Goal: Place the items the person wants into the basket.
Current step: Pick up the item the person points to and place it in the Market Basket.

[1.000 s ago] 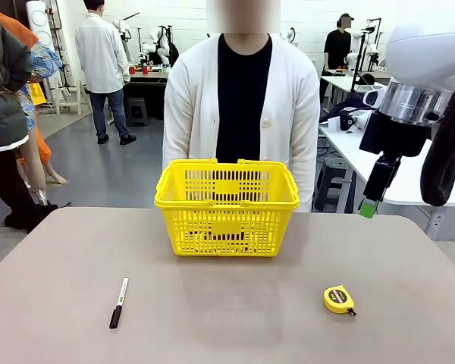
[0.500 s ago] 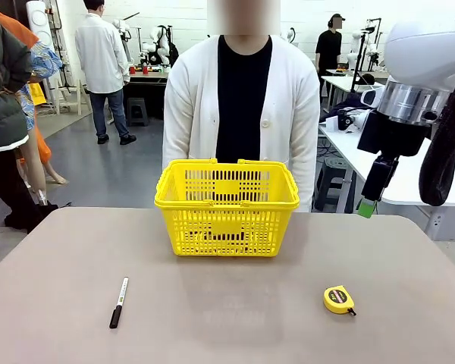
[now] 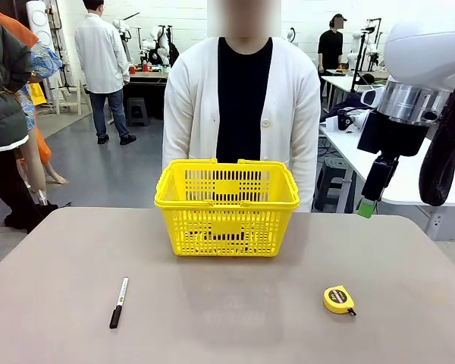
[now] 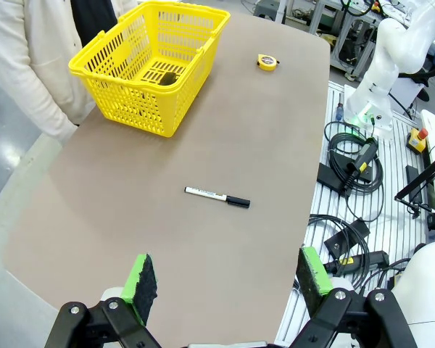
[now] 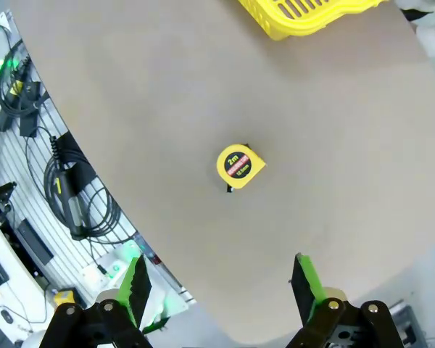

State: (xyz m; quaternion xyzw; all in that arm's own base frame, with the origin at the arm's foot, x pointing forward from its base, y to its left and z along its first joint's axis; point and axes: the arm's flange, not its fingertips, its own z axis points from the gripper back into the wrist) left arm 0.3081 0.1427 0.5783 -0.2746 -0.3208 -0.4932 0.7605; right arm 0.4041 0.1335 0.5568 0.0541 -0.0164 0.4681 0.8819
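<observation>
The left end effector [image 4: 225, 279] is hanging high above the near part of the table [image 4: 167, 239], its two green-padded fingers [image 4: 139, 278] standing wide apart with nothing between them, pointing down at the grey-brown top. The right end effector [image 5: 221, 286] is likewise spread open and empty, looking straight down on the small round-cornered yellow tape measure [image 5: 240, 164], which is lying well below it on the table. In the front view the right arm [image 3: 428, 91] is reaching in from the picture's right, held high off the table, with one black finger and its green pad [image 3: 366, 208] slanting downward; the rest of that end effector is hard to make out there.

The black marker with white barrel [image 4: 217, 197] is lying flat on the table's left part, well apart from the yellow plastic lattice basket [image 3: 227, 206], which is standing upright at the far middle of the table with both handles folded down. Through the basket's open top in the left wrist view a dark object [image 4: 168, 77] is resting on the floor of the basket; what it is cannot be told. The basket is cut off at the top edge of the right wrist view. The person in a white buttoned cardigan [image 3: 240, 114] is standing just behind the basket, hands hidden below its rim.
</observation>
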